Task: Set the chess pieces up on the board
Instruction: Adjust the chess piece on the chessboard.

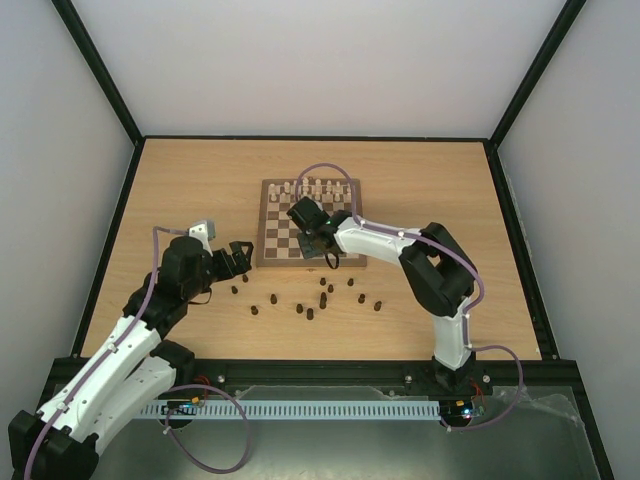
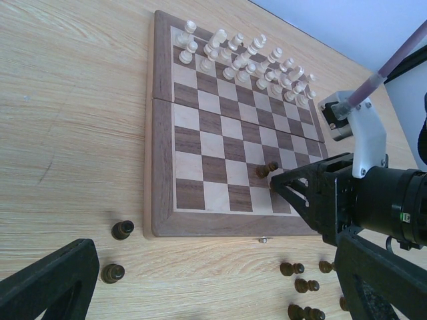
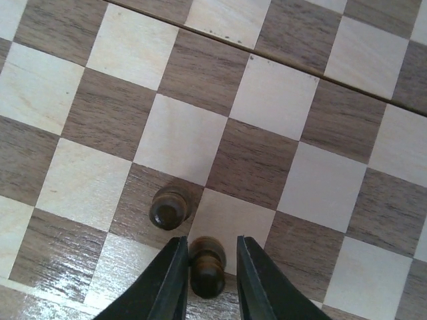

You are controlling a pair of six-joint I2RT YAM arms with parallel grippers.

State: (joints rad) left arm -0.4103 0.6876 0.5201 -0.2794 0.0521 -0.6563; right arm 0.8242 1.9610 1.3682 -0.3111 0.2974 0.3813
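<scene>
I had the right end effector [image 3: 211,243] low over the board [image 2: 162,167], close to its near frame, with one dark chessman [image 3: 207,270] standing between its fingers. The fingers sat narrowly on either side of it, and I could not tell whether they pinched it or only bracketed it. Just ahead of the fingertips and a little to their left stood a second dark chessman [image 3: 170,208], upright on a dark square and apart from the first. Those two were the only dark men I could find on the board. The remaining chess pieces [image 1: 310,314] were scattered on the worktop [image 1: 180,190] behind that end effector, off the board's near frame. The cream chessmen [image 2: 240,60] filled the two ranks well ahead of it. My left end effector [image 1: 238,257] hung with its jaws spread wide and holding nothing, off the board's near left corner, with two loose dark men [image 2: 122,230] near it. I judged the job barely begun, with roughly a dozen dark pieces left to place.
</scene>
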